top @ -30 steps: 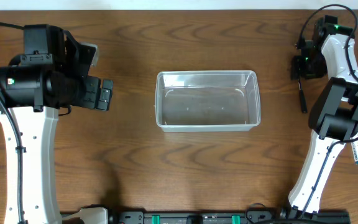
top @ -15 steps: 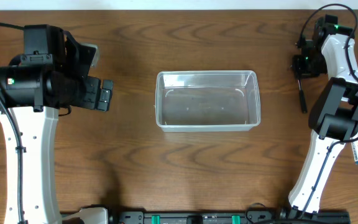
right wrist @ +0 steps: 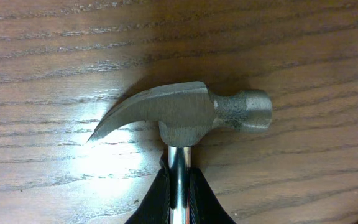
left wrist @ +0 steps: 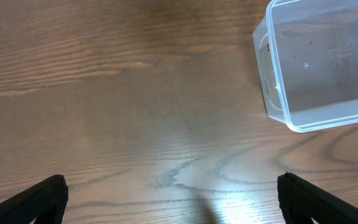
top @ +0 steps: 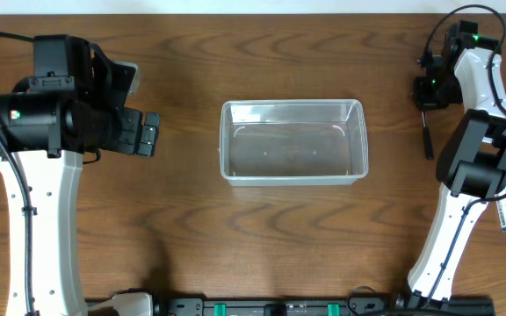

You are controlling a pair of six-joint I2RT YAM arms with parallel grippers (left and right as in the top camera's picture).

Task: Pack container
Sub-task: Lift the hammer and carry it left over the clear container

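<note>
Heads up: right end effector [right wrist: 179,194] clamps the hammer [right wrist: 185,115] neck, lift it level to the container [top: 293,178]; left end effector [left wrist: 173,196] gapes open.

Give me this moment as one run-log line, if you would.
task: pack container | container: empty | left fingers: open, holding nothing | right fingers: closed on hammer neck, just below head

A dark brown wooden table [top: 191,237] with strong wavy grain fills nearly every view. A thin pale strip [top: 235,6] runs along its far edge, too narrow to identify. A black bar [top: 279,308] with green clips lies along the near edge. Soft overhead light leaves pale glare [right wrist: 101,155] on the wood.
</note>
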